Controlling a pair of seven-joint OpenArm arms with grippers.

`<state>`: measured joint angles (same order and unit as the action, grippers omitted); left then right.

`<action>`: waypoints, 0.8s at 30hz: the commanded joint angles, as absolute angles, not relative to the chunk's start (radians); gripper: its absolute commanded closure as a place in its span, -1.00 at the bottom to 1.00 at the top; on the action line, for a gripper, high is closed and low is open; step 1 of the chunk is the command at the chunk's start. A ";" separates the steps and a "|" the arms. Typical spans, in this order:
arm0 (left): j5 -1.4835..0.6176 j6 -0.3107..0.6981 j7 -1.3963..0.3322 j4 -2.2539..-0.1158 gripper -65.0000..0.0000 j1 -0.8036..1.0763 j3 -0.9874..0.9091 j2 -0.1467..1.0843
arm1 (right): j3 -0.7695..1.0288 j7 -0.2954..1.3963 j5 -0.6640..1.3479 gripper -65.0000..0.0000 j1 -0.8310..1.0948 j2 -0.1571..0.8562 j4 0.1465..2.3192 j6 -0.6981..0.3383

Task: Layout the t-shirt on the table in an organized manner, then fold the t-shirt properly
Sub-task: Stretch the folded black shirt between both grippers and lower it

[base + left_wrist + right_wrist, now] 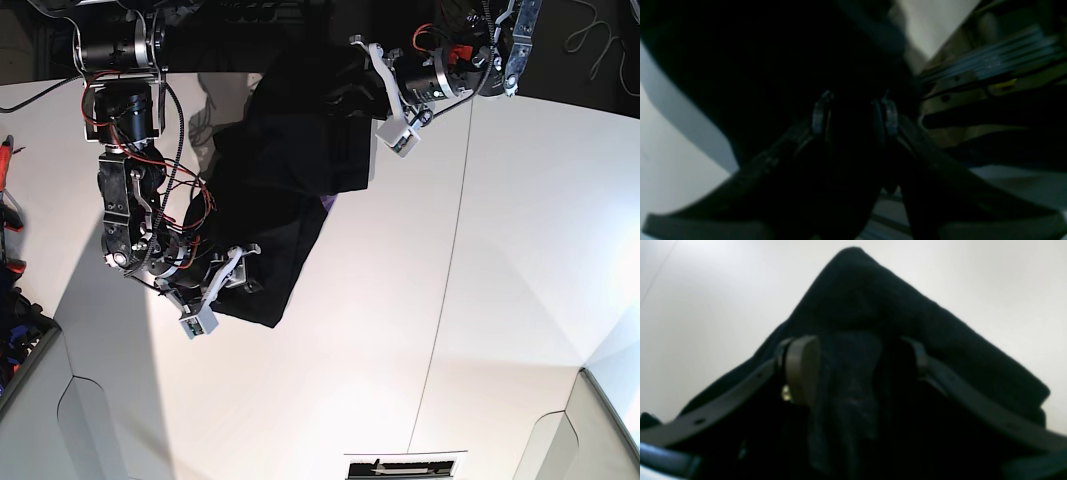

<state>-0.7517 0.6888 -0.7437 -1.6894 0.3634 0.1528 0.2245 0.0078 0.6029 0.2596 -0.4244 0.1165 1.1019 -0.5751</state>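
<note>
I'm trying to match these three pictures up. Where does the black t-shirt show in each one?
Left wrist: t-shirt fills the dark upper left, between the fingers.
Right wrist: a peaked black mound in the middle, pinched by the gripper.
Base: hangs bunched at upper centre between both arms.
Shared landmark: the white table.

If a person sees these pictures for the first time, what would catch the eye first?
First, the black t-shirt, bunched and hanging between the two arms over the upper part of the white table. The right gripper pinches its lower edge, and the left gripper holds its upper part. A small purple patch peeks out at the shirt's right edge.
</note>
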 commanded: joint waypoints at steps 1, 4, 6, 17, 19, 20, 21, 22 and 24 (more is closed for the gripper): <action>-0.736 0.698 -0.738 -1.675 0.34 0.347 0.155 0.228 | 0.009 0.580 0.263 1.00 -0.451 0.122 1.115 -0.575; -0.688 0.698 -0.738 -1.566 0.34 0.270 0.156 0.231 | 0.009 0.592 0.243 1.00 -0.450 0.136 1.115 -0.575; -0.673 0.698 -0.747 -1.492 0.34 0.212 0.156 0.237 | 0.009 0.610 0.247 1.00 -0.450 0.160 1.115 -0.574; -0.645 0.698 -0.765 -1.316 0.34 -0.087 0.156 0.269 | 0.012 0.682 0.456 1.00 -0.348 0.271 1.144 -0.573; -0.646 0.698 -0.768 -1.288 0.34 -0.129 0.156 0.269 | 0.012 0.682 0.488 1.00 -0.293 0.270 1.194 -0.573; -0.646 0.698 -0.769 -1.281 0.34 -0.144 0.156 0.270 | 0.013 0.681 0.490 1.00 -0.266 0.268 1.227 -0.573; -0.652 0.698 -0.776 -1.282 0.34 -0.155 0.156 0.270 | 0.013 0.680 0.490 1.00 -0.242 0.265 1.261 -0.573; -0.677 0.698 -0.785 -1.282 0.34 -0.168 0.156 0.279 | 0.013 0.677 0.490 1.00 -0.223 0.265 1.292 -0.573; -0.776 0.698 -0.807 -1.290 0.34 -0.186 0.156 0.310 | 0.013 0.678 0.485 1.00 -0.201 0.263 1.340 -0.573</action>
